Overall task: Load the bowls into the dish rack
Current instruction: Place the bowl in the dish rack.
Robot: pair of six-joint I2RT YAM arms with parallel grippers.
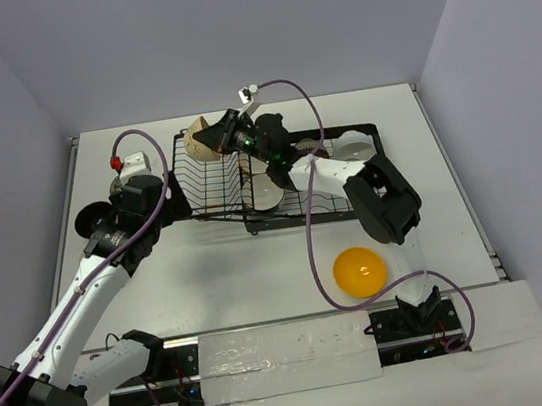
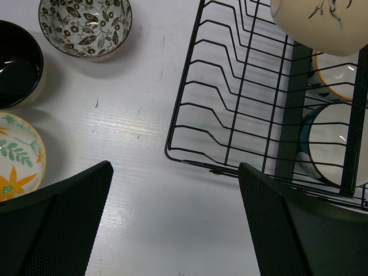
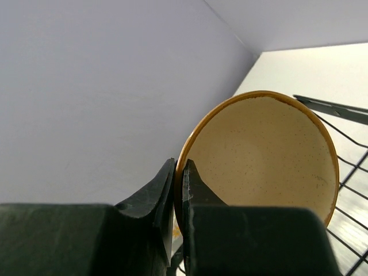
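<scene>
The black wire dish rack (image 1: 218, 185) lies mid-table. My right gripper (image 3: 179, 172) is shut on the rim of a cream bowl with an orange-brown rim (image 3: 264, 149), held on edge above the rack's far left corner (image 1: 204, 140). Other bowls sit inside the rack (image 1: 268, 195), among them white ones at its right end (image 1: 349, 147). A bright orange-yellow bowl (image 1: 359, 271) rests on the table in front of the rack. My left gripper (image 2: 175, 224) hovers open over bare table by the rack's left edge (image 2: 190, 155). Beside it lie a floral grey bowl (image 2: 85, 26), a black bowl (image 2: 17, 63) and an orange-flowered bowl (image 2: 17, 155).
Walls close in the table at the back and both sides. The right arm (image 1: 382, 202) reaches across the rack with its purple cable (image 1: 313, 248) looping over the table. The left arm (image 1: 81, 290) covers most of the bowls on the left in the top view.
</scene>
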